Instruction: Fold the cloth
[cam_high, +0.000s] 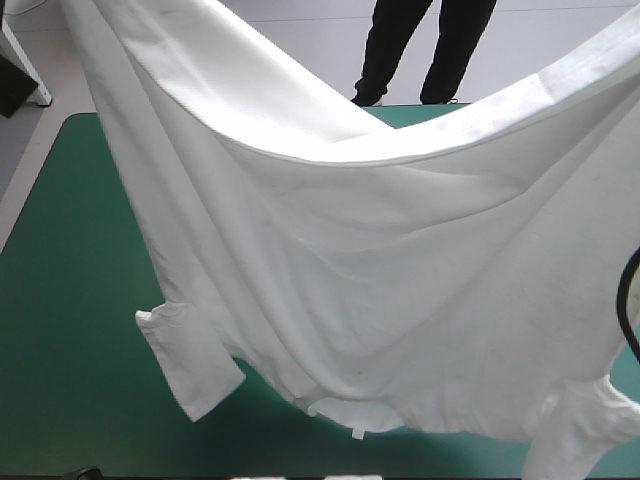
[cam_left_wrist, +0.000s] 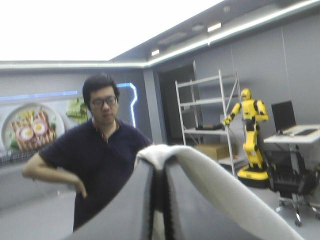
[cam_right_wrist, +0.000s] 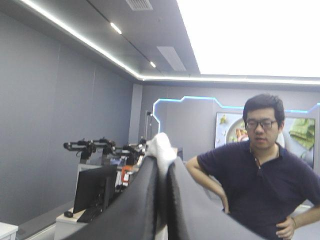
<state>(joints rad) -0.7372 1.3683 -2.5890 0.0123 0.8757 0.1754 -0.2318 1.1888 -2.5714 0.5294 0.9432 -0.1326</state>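
T-shirt (cam_high: 400, 280) hoisted over the table (cam_high: 60, 300)
Left claw (cam_left_wrist: 161, 172) and right claw (cam_right_wrist: 163, 165) pinch thin edges; a jerk could slip one free.

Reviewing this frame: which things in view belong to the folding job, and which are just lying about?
Job:
- white short-sleeved T-shirt, held up above the table
- left gripper, shut on it
- right gripper, shut on it

Not in the job:
- teal-green table cover
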